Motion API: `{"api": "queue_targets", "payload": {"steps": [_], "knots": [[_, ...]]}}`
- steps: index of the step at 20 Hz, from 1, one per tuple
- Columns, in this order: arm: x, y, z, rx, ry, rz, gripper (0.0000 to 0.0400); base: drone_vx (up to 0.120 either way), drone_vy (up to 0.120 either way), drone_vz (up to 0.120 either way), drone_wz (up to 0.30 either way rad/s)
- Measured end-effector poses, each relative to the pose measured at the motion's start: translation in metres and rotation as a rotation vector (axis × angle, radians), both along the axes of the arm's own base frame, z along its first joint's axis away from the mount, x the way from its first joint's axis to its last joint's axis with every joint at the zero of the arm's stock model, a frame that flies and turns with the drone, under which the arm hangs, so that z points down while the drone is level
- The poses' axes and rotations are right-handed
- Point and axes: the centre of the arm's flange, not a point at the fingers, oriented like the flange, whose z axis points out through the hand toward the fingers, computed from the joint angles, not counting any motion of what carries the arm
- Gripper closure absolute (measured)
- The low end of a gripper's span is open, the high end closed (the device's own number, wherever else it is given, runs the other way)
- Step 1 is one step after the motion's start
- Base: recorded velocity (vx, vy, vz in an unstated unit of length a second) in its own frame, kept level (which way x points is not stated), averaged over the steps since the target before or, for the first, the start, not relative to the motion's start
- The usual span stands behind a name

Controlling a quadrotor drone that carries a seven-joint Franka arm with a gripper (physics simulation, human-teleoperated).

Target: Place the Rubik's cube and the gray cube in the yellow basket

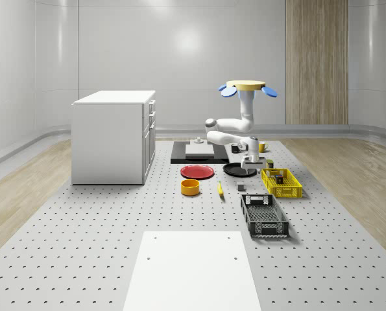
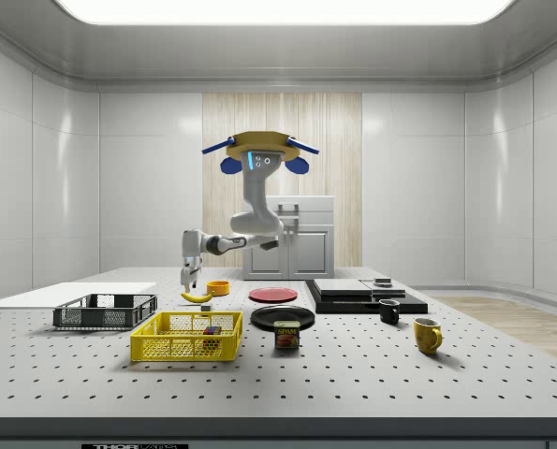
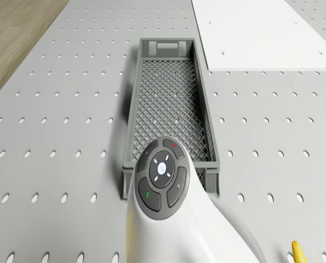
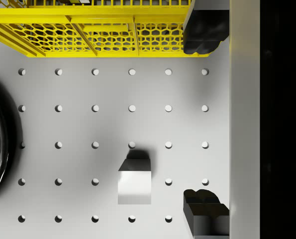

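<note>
Wrist view, gray cube [image 4: 134, 180] on perforated tabletop [image 4: 78, 124]

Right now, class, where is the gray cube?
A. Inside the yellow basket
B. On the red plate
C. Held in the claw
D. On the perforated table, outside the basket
D: in the wrist view the gray cube sits on the table below the open claw, apart from the yellow basket.

A perforated table [image 1: 82, 227] bears the yellow basket [image 1: 281, 183], gray crate [image 1: 265, 216], gray cube [image 4: 134, 181] and plates [image 1: 198, 172]
</note>
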Motion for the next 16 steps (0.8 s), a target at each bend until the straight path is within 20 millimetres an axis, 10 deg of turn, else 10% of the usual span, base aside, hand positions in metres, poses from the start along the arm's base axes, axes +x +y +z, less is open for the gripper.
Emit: {"api": "queue_targets", "payload": {"steps": [16], "knots": [[0.0,0.0,0.0,0.0,0.0,0.0,0.0,-0.062,-0.108,-0.025,0.0]]}}
